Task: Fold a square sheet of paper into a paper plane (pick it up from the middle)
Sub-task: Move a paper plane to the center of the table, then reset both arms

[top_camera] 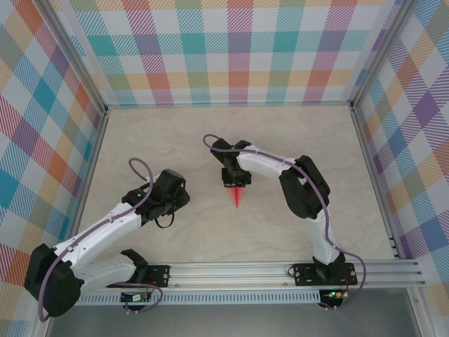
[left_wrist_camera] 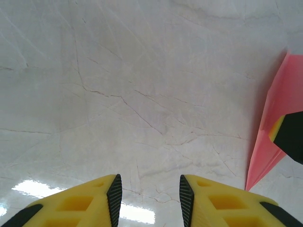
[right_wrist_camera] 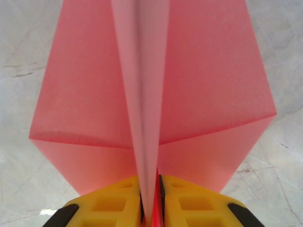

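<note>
The right claw [right_wrist_camera: 150, 191] pinches the folded plane [right_wrist_camera: 203, 90] by its centre crease. The left claw [left_wrist_camera: 147, 194] gapes empty over the counter [left_wrist_camera: 118, 85]; folding looks finished.

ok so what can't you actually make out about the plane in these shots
top view: the paper plane is too small to read its folds, and the right claw covers its wide end
right wrist view: its far end is cut off by the top edge, and the centre fold blurs near the lens
left wrist view: the right edge cuts it off
</note>
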Robot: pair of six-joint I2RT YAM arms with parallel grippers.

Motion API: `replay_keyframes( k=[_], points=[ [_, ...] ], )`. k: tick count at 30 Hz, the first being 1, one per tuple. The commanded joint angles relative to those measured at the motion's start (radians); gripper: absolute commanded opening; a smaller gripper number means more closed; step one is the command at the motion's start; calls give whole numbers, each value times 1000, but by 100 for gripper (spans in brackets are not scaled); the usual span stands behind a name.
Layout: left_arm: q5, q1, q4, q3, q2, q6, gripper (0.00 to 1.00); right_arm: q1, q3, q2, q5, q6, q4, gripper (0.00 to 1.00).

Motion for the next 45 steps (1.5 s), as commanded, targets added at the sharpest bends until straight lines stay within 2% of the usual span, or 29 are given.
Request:
replay_keyframes(
  k=[1, 16, 23, 26, 30, 31, 34, 36, 37, 40, 42, 45],
  points=[
    [-20, 22, -7, -28, -36, -13, 39, 0, 33, 33, -14, 18, -49, 18],
    [15, 49, 16, -45, -28, 4, 42, 0, 2, 122, -47, 38, -66, 36],
    [-35, 50, -17, -9, -24, 59, 44, 0, 28, -60, -9, -10, -81, 51],
    [-76, 52, -40, 16, -21, 93, 46, 0, 40, -150, 19, -18, -101, 65],
    [-149, 59, -66, 53, -22, 158, 47, 0, 6, -294, 104, -31, -119, 76],
    [-170, 62, -66, 59, -23, 177, 48, -3, -7, -334, 144, -32, -122, 80],
    [-246, 87, -57, 74, -23, 251, 65, -15, -89, -490, 350, -29, -112, 97],
    [-339, 110, -66, 83, -11, 274, 93, -50, -187, -605, 487, -19, -72, 100],
    [-391, 127, -61, 88, 0, 290, 99, -83, -251, -662, 542, -29, -29, 100],
    [-525, 196, -43, 94, 41, 344, 100, -212, -484, -809, 567, -185, 203, 100],
    [-560, 253, 43, 66, 65, 431, 100, -273, -635, -863, 568, -369, 399, 100],
    [-590, 335, 210, 2, 89, 538, 100, -395, -789, -871, 501, -488, 596, 100]
  ],
)
